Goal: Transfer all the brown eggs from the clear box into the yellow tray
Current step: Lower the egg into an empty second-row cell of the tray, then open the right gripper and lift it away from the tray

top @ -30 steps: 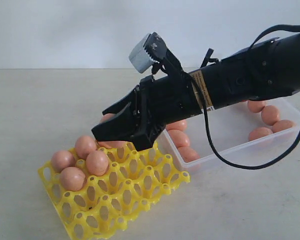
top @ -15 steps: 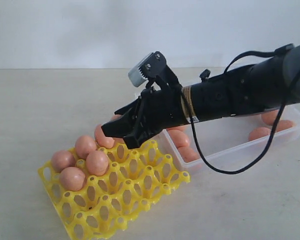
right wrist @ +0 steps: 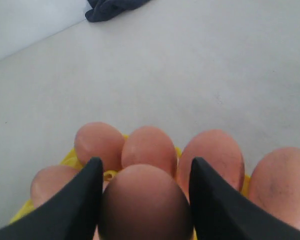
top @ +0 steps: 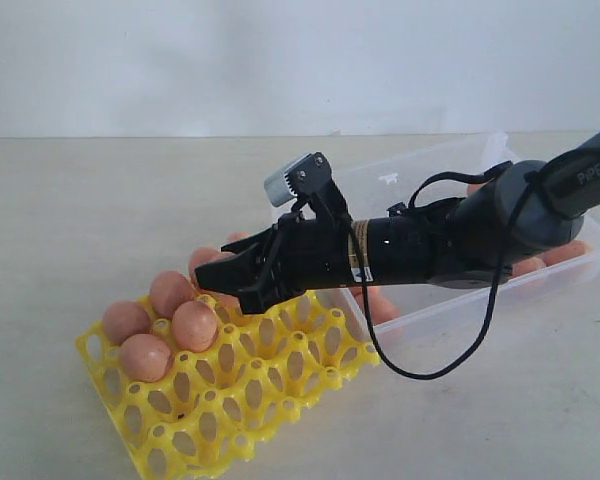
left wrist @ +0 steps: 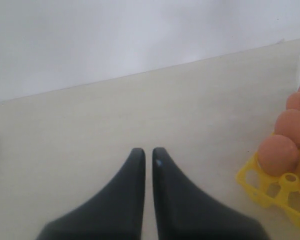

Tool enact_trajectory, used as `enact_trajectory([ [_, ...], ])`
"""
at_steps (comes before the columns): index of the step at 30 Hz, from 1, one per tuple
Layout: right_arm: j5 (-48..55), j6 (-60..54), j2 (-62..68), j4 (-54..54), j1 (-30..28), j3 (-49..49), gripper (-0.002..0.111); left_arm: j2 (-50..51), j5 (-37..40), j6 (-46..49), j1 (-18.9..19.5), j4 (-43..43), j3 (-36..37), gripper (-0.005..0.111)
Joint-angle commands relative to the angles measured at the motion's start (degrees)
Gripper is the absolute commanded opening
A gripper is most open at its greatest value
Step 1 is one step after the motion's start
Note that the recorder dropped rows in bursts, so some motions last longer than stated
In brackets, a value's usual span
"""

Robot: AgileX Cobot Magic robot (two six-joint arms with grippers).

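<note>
**Pale tabletop, blank wall: one egg poised over the tray**

Matte beige tabletop (top: pixel 90 200) runs back to a bare white wall (top: pixel 280 60). It looks level and uncluttered.

Exterior view: yellow tray (top: pixel 280 375) sits near left. Clear box (top: pixel 450 305) is just beside it on the right, further back. Several brown eggs (top: pixel 195 325) fill the tray's left cups; others lie in the box. Right gripper (top: pixel 225 284) reaches low over the tray's far edge.

Left wrist view: left gripper (left wrist: pixel 147 156) hangs left of the tray, jaws drawn to a thin slit, holding nothing.

Right wrist view: jaws at middling width clasp the held egg (right wrist: pixel 145 202) across its sides, with seated eggs just beyond. Dark cloth (right wrist: pixel 115 7) lies far off.

Judgement: eggs look light, smooth and rigid yet brittle. A gentle grip across the widest girth suits them, released only once the egg sits in a cup.
</note>
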Motion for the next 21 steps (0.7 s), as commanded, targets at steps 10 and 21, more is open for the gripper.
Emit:
enact_trajectory([
  [10,4.3,-1.4,0.1,2.4,-0.2,-0.8,0.0,-0.2,0.0,-0.2,-0.4,-0.1,0.2,0.004],
  [21,2.1,-0.4,1.8,4.1,0.0,-2.6,0.0,-0.2,0.0,-0.2,-0.4,-0.1,0.2,0.004],
])
